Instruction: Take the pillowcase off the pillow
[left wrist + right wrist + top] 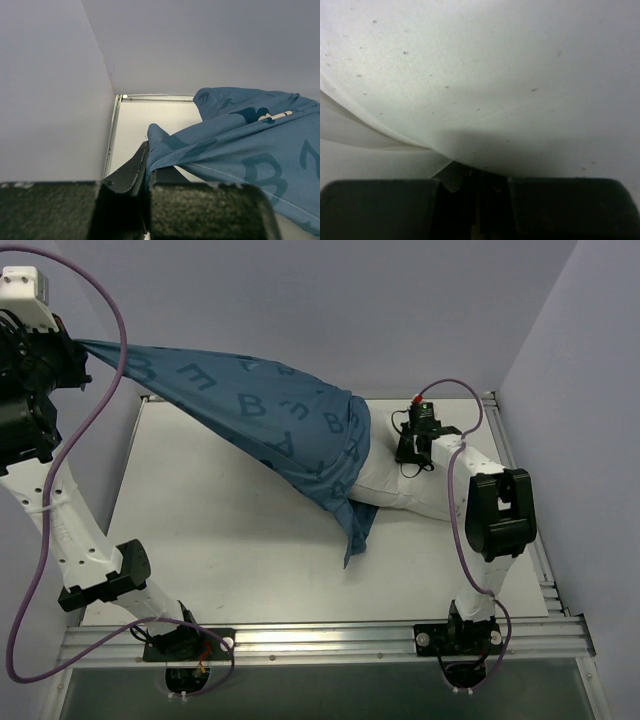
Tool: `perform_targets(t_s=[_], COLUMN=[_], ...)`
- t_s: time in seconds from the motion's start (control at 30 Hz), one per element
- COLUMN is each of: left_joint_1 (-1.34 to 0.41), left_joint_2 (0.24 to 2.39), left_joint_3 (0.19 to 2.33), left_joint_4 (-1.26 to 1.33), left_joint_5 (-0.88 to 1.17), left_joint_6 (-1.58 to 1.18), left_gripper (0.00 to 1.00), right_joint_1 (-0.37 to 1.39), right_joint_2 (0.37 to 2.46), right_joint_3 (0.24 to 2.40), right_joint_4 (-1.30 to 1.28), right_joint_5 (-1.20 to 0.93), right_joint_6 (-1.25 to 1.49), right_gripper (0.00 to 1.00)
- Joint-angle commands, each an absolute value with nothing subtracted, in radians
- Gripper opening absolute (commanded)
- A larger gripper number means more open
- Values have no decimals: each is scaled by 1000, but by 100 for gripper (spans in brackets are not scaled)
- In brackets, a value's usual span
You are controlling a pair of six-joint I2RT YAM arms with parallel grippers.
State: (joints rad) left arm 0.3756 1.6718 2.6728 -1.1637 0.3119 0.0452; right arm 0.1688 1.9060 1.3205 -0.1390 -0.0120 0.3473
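Left gripper [78,348]: high at the far left, off the edge of the table [220,550]. In the left wrist view its jaws are pressed together on a corner of the pillowcase [265,415], and the blue cloth comes straight out from between the two dark fingers [131,172].

Pillowcase: drawn into a long taut wedge, narrow at the left gripper and widening to the right. The stretched part is in the air above the table's far left. Its wide end wraps the left end of the pillow [415,490]. One loose tail of the cloth hangs down and lies on the table just in front of the pillow. Dark blue letters show across the print.

Pillow: lies on the right half of the table, toward the far side. Its right part is bare white; its left part is hidden in the blue cloth.

Right gripper [412,445]: down on the bare pillow near its far edge, just to the right of the pillowcase hem. In the right wrist view I see white fabric filling the frame, with a seam fold running into the narrow slot between the fingers. I read the jaws as clamped on the pillow.

A purple cable [108,390] loops along the left arm.
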Motion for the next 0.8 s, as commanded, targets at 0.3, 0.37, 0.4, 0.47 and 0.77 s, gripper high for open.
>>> perform_targets(t_s=[0.3,0.37,0.4,0.47,0.77], left_joint_1=[637,605,538,512,827], left_joint_2=[1557,1488,1474,1465,1741], left_joint_3=[2599,2375,2321,2252,2905], left_joint_4=[-627,-606,-615,-632,-790], left_joint_5=[229,282,252,170,293], left_joint_6=[19,20,81,116,-52], left_gripper=[2,2,2,2,2], right_joint_1=[-129,-112,-120,-150,-284], right_joint_2=[2003,1994,1994,1996,1961], right_joint_3=[1178,1177,1174,1166,1186], right_joint_4=[-408,-405,-403,-391,-364], right_joint_5=[278,300,308,304,308], right_joint_6=[252,252,252,255,268], right_gripper=[0,0,0,0,0])
